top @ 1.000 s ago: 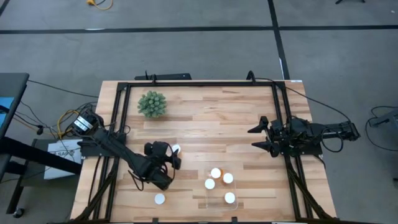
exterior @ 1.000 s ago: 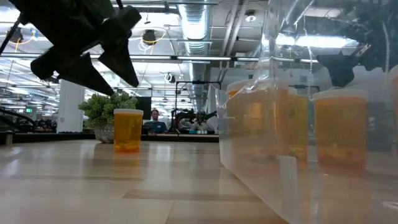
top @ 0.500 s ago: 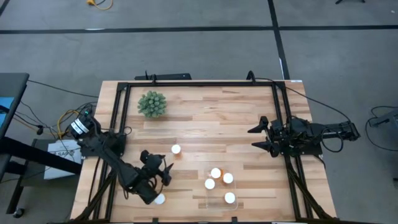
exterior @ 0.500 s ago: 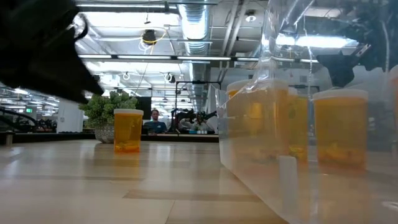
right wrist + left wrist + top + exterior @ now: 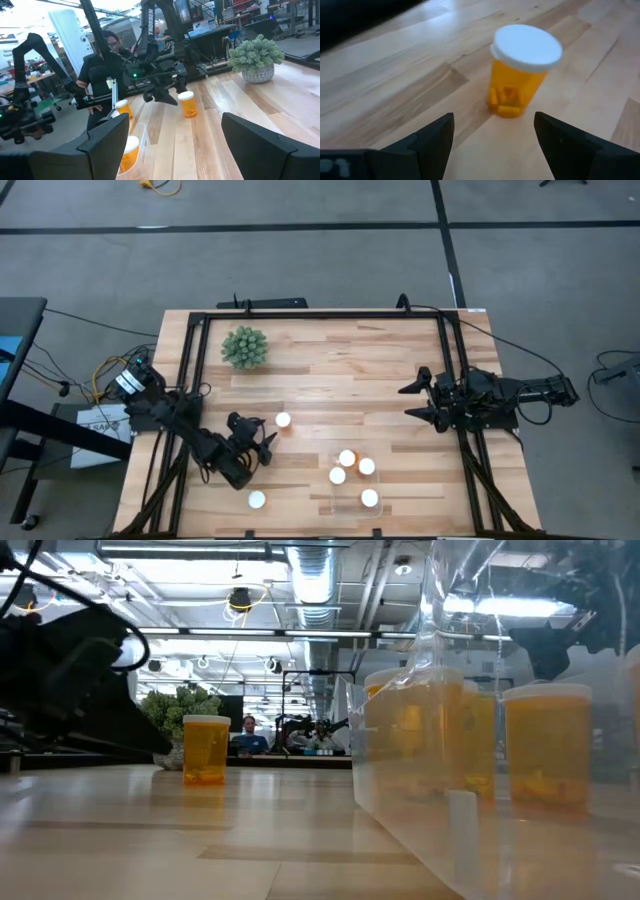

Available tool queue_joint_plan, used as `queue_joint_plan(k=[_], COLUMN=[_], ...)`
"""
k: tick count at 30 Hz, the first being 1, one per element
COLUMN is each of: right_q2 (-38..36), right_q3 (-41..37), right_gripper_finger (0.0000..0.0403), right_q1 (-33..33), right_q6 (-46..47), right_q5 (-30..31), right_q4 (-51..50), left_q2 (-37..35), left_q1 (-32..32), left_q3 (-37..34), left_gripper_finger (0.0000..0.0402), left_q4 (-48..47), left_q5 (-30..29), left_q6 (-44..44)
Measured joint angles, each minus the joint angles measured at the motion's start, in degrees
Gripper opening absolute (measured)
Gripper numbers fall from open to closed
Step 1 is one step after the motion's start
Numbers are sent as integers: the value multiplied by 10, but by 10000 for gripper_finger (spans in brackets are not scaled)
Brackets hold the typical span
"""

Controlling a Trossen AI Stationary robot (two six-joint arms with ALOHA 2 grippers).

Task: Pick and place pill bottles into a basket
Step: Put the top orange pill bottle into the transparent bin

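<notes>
Six bottles counted: four in the basket, two loose on the table.
Left gripper (image 5: 258, 448): low over the near-left part of the table (image 5: 330, 385), fingers spread wide, nothing between them.
Left fingers, wrist view: both dark fingertips (image 5: 436, 137) flank a gap with bare wood in it; an orange pill bottle (image 5: 520, 70) stands upright just ahead of that gap, white cap on, apart from both tips.
Far loose bottle (image 5: 283, 420): upright, just beyond the left gripper's fingertips, toward the table's middle; not touched. Shows in the low view (image 5: 206, 749) in front of the plant, and in the right wrist view (image 5: 187, 104) under the left arm.
Near loose bottle (image 5: 258, 500): upright, behind the left gripper, close to the table's near edge, just beside the arm's wrist.
Basket (image 5: 385, 480): clear plastic bin, to the right of the left gripper, well short of the right gripper; wall fills the low view's right half (image 5: 400, 790).
Bottles in basket: four white caps seen from above (image 5: 347, 458), (image 5: 367, 466), (image 5: 338, 476), (image 5: 370, 498), all upright.
Right gripper (image 5: 412, 401): waits at the table's right edge, over the black metal frame (image 5: 320, 313); fingers stand wide apart, empty.
Plant (image 5: 244, 347): spiky green ball, far-left corner, well beyond the left gripper.
Room: a person in dark clothes (image 5: 102, 70) stands beyond the table in the right wrist view.
</notes>
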Motion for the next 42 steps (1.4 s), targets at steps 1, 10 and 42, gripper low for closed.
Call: queue_joint_plan(k=[1,10,42], right_q2=[0,0,0], right_q3=[0,0,0], right_gripper_finger=[311,311,311], right_q1=[0,0,0], right_q6=[0,0,0], right_q5=[0,0,0], right_q4=[0,0,0], left_q2=[0,0,0], left_q1=[5,29,165], left_q3=[0,0,0], left_gripper_finger=[264,264,263], left_q4=[12,67,194], left_q5=[3,23,78], left_q6=[20,109,244])
